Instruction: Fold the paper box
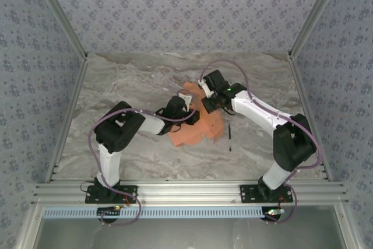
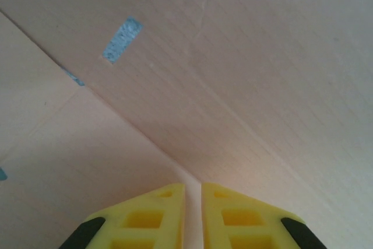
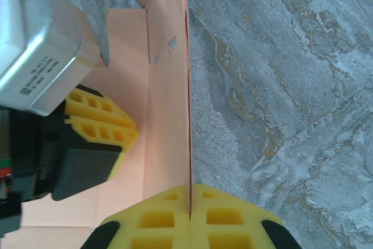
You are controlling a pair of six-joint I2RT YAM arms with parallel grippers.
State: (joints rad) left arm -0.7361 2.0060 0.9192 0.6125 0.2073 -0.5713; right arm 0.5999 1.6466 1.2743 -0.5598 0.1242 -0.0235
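Observation:
The salmon-orange paper box point(image 1: 195, 133) lies partly folded at the table's middle, with one panel raised between the two arms. My left gripper point(image 1: 187, 104) reaches into it from the left. In the left wrist view the card point(image 2: 233, 86) is very close, and a creased ridge runs into the narrow slit of that gripper point(image 2: 193, 189), which is slightly open. My right gripper point(image 1: 206, 105) comes from the right. It point(image 3: 189, 196) is shut on the upright panel's thin edge point(image 3: 187, 115). The left arm's yellow fingers point(image 3: 96, 122) rest on the card's inner face.
A thin dark pen-like stick point(image 1: 229, 137) lies on the marble table point(image 1: 128, 86) just right of the card. Aluminium frame posts and patterned walls close in the left, right and back sides. Bare marble point(image 3: 280, 86) lies right of the held panel.

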